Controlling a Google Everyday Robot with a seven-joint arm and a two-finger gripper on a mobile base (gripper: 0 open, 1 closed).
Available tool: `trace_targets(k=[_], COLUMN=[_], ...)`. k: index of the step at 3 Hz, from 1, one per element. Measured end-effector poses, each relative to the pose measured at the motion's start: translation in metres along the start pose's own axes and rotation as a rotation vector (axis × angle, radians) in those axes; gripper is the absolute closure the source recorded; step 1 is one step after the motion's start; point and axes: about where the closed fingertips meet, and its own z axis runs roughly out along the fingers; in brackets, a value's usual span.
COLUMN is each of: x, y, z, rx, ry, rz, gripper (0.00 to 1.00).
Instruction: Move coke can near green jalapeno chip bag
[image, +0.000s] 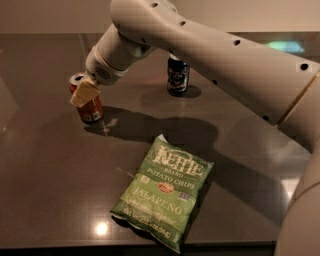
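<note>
the gripper (84, 94) is parked right at the can (91, 111), over on the left of the table (40, 190). whether it's clamped on can't be told. a firm mid-body hold should be made sure of first, then the can carried low and set down just beside the bag (162, 192), not on it. can's red-orange with a silver top, leaning a bit, well apart from the bag.

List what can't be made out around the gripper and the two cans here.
- Gripper at the small red-orange coke can: hold unclear, camera view; the gripper itself covers the contact.
- Dark blue can with white graphics: top hidden by the white arm.
- White arm: cut off at right edge.
</note>
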Motion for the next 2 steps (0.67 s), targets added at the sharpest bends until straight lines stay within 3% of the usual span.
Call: trace_targets(k=[1,2], x=[0.002,0.018], y=[0.0,0.006], z=[-0.018,-0.058], rx=[-0.005,-0.024], ry=[-0.012,-0.006], rz=[-0.002,0.007], gripper=[0.77,0.99])
